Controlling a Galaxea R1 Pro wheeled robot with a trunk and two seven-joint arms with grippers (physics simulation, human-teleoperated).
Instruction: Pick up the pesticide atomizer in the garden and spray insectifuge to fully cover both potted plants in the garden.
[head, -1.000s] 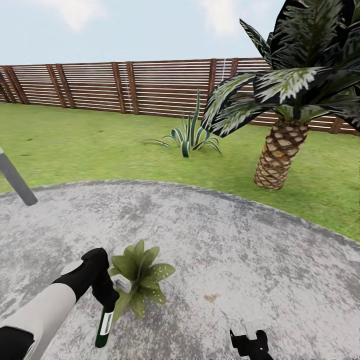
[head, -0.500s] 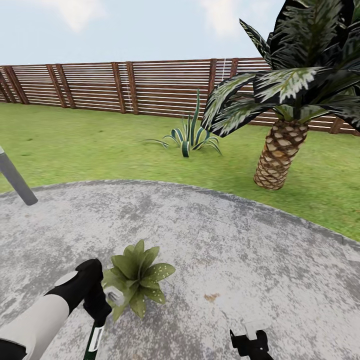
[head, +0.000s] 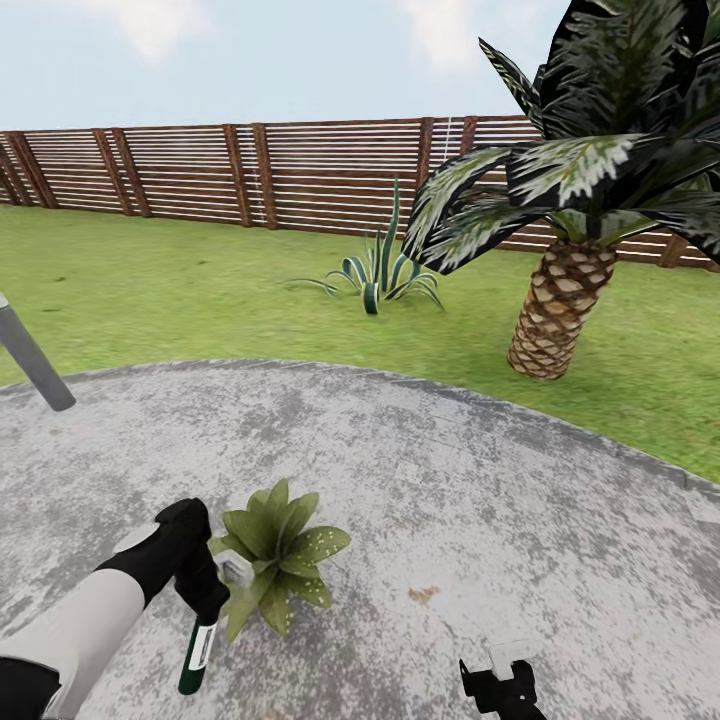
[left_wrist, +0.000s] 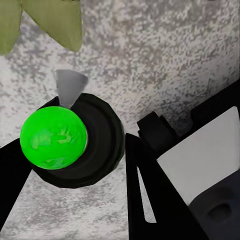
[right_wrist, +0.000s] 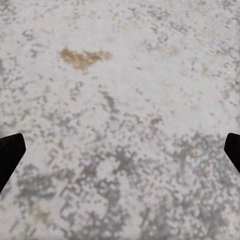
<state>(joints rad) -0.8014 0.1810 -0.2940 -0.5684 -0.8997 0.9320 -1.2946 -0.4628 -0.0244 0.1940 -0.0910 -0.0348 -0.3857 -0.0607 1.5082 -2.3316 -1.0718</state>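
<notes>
My left gripper (head: 205, 600) is clamped around the spray bottle (head: 196, 655), low over the patio (head: 480, 480), at the near left of the head view. The bottle hangs below the fingers, dark green with a white label, tilted slightly, its bottom end toward me. A pale part of the gripper itself sits at the top of my grip, just beside the leaves of the potted plant (head: 278, 552), close enough that I cannot tell if it touches them. In the left wrist view the bottle (left_wrist: 75, 142) shows end-on: a bright green round face inside a dark ring, a grey cone-shaped piece (left_wrist: 68, 87) sticking out toward the paving, my dark fingers (left_wrist: 150, 190) on both sides of it. Two leaf tips (left_wrist: 55, 22) show at the edge of that view. The plant is a low rosette of broad pointed leaves, some white-speckled, sitting on the paving; its pot is hidden under the foliage. My right gripper (head: 497, 688) hangs at the near edge of the head view, well apart from the plant. In the right wrist view its fingertips (right_wrist: 10, 152) stand wide apart with nothing between them, over bare mottled stone with a small rusty stain (right_wrist: 84, 56). Beyond the patio: lawn (head: 150, 290), a spiky striped plant (head: 378, 268), a palm (head: 565, 300) with scaly trunk, a slat fence (head: 250, 170). A grey pole (head: 32, 360) leans at the left edge.
</notes>
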